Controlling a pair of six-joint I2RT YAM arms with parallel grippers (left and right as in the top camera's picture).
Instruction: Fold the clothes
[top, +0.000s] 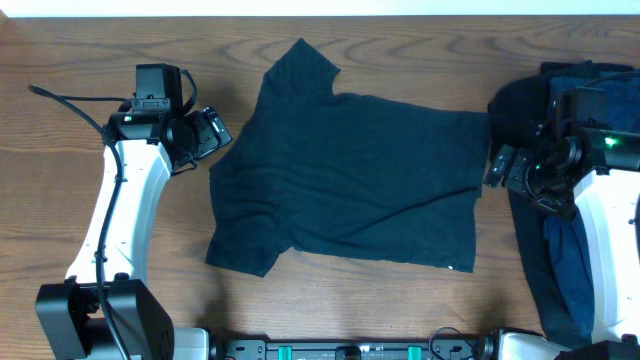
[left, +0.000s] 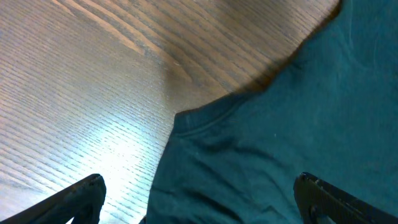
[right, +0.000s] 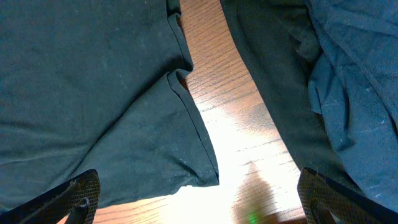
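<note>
A black short-sleeved T-shirt (top: 345, 175) lies spread flat in the middle of the wooden table, with a small white label (top: 450, 267) at its lower right corner. My left gripper (top: 215, 135) hovers open at the shirt's left edge. In the left wrist view its jaws (left: 199, 180) stand wide over the shirt's neck and shoulder end, holding nothing. My right gripper (top: 497, 165) is open at the shirt's right edge. In the right wrist view it (right: 199, 177) hangs above the shirt's bottom hem and bare wood. More dark clothes (top: 560, 250) are heaped at the right.
The heap of navy and black cloth (right: 348, 93) lies under and behind the right arm, up to the table's right edge. Bare wood (top: 100, 60) shows left of the shirt and along the back. A narrow strip of wood (right: 236, 124) separates shirt and heap.
</note>
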